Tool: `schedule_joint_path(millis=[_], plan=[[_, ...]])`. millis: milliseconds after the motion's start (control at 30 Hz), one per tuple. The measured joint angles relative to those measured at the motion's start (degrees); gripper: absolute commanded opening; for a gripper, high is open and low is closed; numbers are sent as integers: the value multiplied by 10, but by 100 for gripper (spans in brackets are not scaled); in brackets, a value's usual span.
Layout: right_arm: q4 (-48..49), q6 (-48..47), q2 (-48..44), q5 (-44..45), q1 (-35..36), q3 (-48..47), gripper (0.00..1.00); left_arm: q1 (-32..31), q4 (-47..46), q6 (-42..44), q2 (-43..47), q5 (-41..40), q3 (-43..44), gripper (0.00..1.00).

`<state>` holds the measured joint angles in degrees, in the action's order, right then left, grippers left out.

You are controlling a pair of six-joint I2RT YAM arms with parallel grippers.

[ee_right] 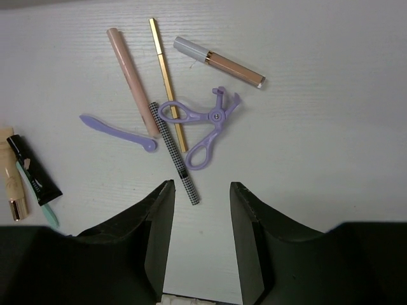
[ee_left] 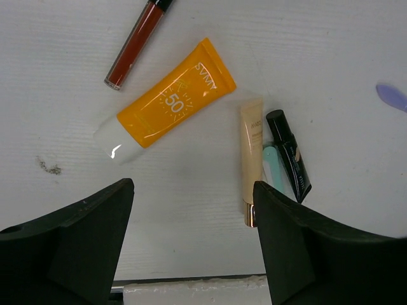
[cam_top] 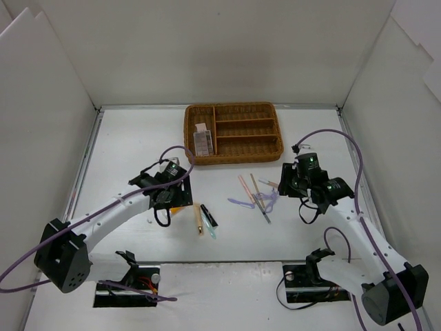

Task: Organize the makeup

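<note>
dark fingers of the left gripper point(ee_left: 191, 213) are filling the bottom of the left wrist view, standing wide apart and holding nothing. above them an orange tube point(ee_left: 166, 105) is lying slantwise at upper centre, white cap toward lower left; a beige tube point(ee_left: 250, 152), black mascara point(ee_left: 289, 155) and mint tool point(ee_left: 272, 168) are lying together at right. the right gripper point(ee_right: 202, 194) is hanging with a narrower gap, also empty, below a lilac curler point(ee_right: 203, 121) overlapping a gold pencil point(ee_right: 166, 73) and a checked pencil point(ee_right: 173, 152). in the overhead view the wicker tray point(cam_top: 238, 158) is sitting at upper centre, well apart from these. the orange tube is probably light, soft and glossy, so likely slipping under a squeeze; gripping across its width near the stiffer cap is looking safest. the pencils are likely rolling, so a mid-length pinch is suiting them.
</note>
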<state>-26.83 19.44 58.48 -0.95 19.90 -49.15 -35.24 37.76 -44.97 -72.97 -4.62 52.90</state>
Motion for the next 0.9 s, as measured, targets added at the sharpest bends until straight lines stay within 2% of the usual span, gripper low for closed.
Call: schedule_joint_path(millis=[133,333,533,900], plan=[[-2,0,-30,-9,0,8,37,-18,4,-7,-11,-19,-1,69],[-2,0,-43,-26,0,9,37,-12,-1,17,-17,-36,-13,69],[-3,-3,-45,-40,0,12,38,16,-12,67,-49,-32,-37,68],[-4,-10,-57,-54,1,17,38,54,-63,146,-125,-11,-53,59]])
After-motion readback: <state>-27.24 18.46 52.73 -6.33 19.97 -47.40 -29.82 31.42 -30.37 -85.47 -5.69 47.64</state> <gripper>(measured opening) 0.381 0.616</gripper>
